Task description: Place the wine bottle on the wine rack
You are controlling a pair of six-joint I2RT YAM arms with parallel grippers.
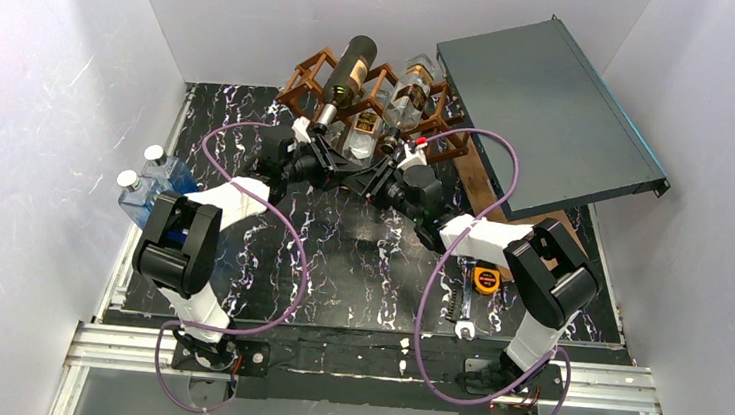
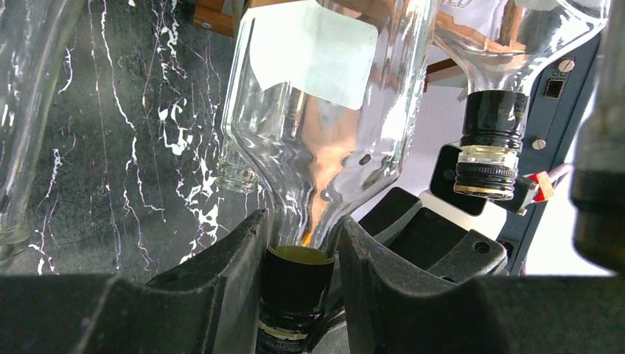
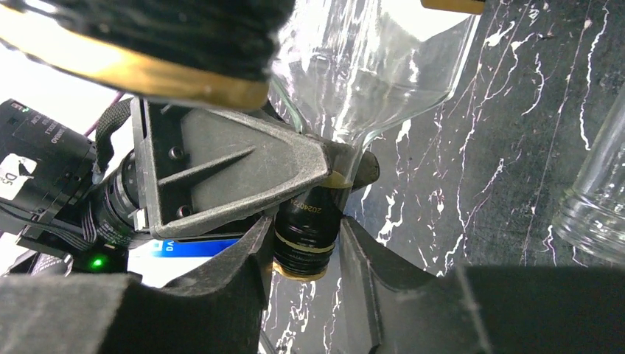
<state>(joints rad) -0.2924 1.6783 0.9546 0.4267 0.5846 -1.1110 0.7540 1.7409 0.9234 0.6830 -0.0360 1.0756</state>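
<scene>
My left pincer was closed down to the width of a black cap, with one of its fingers pressed against each side. The cap belonged to the clear wine bottle, which had a white label on its shoulder and stretched away from me toward twelve o'clock. My right pincer was clamped on the same cap from the opposite side, just as narrowly.

Seen from above, both pincers met over the far middle of the marbled table. The bottle's body lay at twelve o'clock from them, in among the lower bars of the wine rack. I could not tell how deep it sat in an opening. A dark bottle rested on the rack's top at eleven o'clock, a second clear bottle lay at one o'clock, and a large grey panel was at two o'clock.
</scene>
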